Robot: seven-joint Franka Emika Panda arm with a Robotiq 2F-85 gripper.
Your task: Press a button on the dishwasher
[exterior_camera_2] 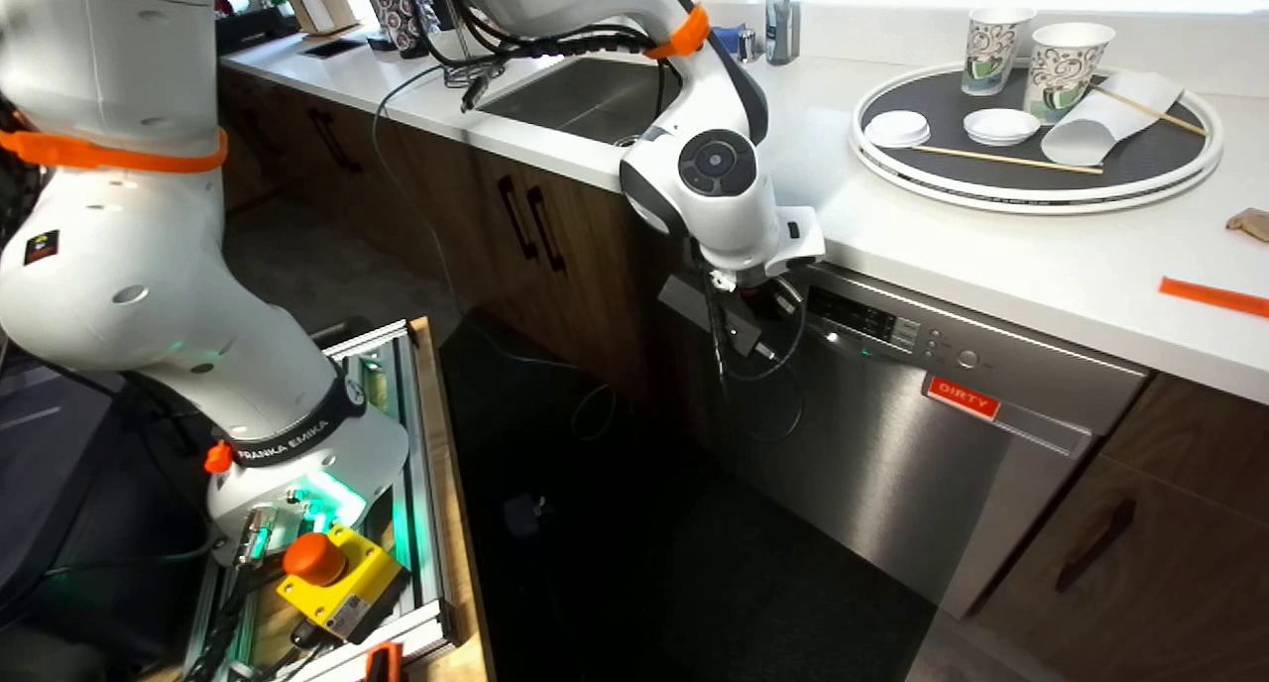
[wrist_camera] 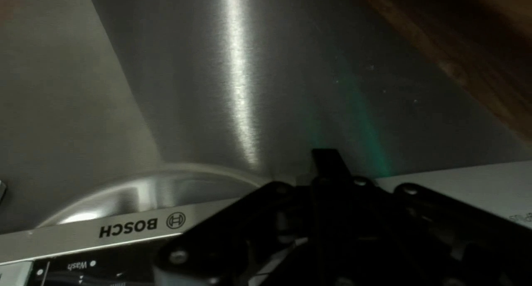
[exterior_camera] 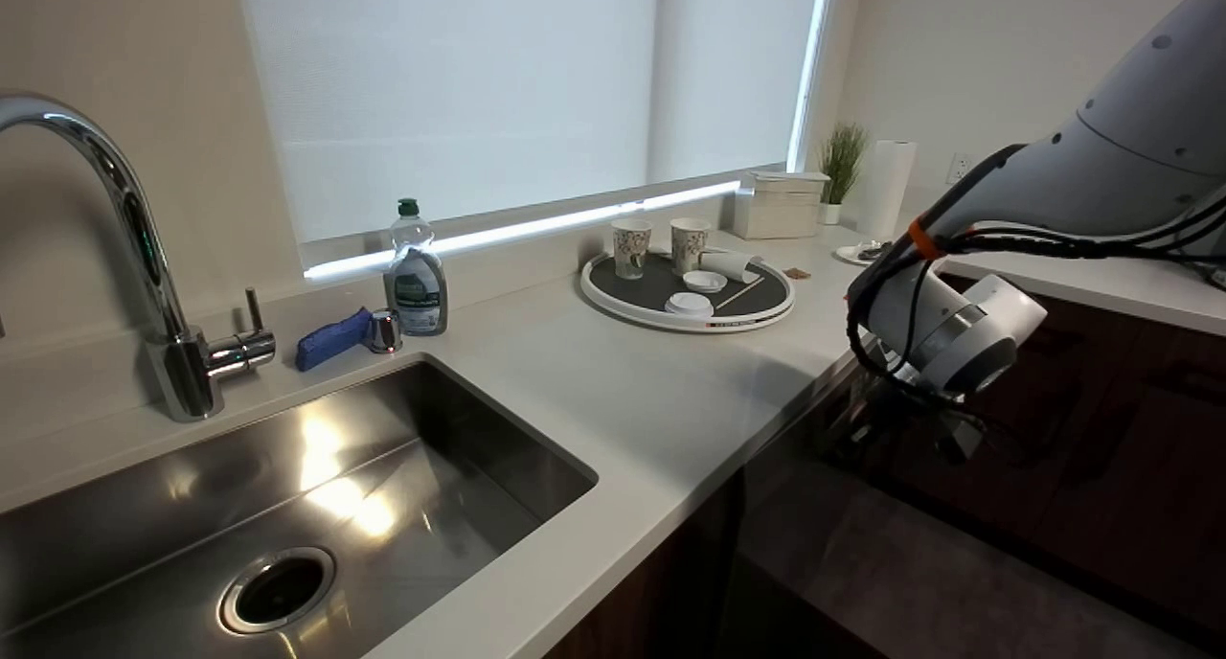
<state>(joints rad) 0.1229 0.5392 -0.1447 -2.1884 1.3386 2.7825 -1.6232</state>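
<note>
You get a dim wrist view, white glare streaking the wide, flat, brushed grey steel dishwasher [wrist_camera: 249, 82] at upper centre.

Both exterior views looking down on counter [exterior_camera: 594, 381], sharing tray [exterior_camera_2: 945, 117], wrist view close to dishwasher [wrist_camera: 199, 90]

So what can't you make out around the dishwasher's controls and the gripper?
Control panel, wrist view: cut off by the bottom edge, partly covered by the gripper.
Round button, in an exterior view: too small to read any label.
Whether the gripper touches the dishwasher, in both exterior views: too dark in the first, depth hard to judge from above in the second.
</note>
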